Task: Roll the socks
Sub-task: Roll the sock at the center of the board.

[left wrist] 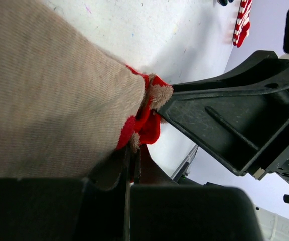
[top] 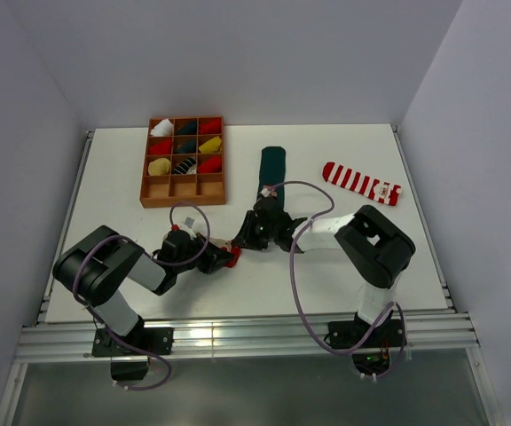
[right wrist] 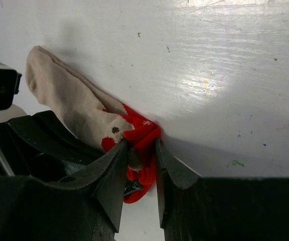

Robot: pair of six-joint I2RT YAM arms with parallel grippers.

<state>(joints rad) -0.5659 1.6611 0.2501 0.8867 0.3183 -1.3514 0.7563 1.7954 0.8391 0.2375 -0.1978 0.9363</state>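
Observation:
The beige sock (right wrist: 69, 103) lies on the white table with its red toe (right wrist: 143, 131) bunched up. My left gripper (left wrist: 133, 154) is shut on the sock's fabric just behind the toe (left wrist: 145, 125). My right gripper (right wrist: 141, 142) comes from the other side, its two fingers pressed against the red toe and its small pom-pom. In the top view both grippers meet at the toe (top: 232, 256), left gripper (top: 218, 258) and right gripper (top: 243, 242). The dark green sock (top: 271, 167) lies flat behind the right wrist. The red-and-white striped sock (top: 362, 182) lies at the right back.
A brown compartment tray (top: 154, 197) stands at the back left with rolled bundles in red, yellow, white and dark colours; its front row has no bundles. Cables loop over both arms. The table's front rail (top: 238, 337) runs by the arm bases.

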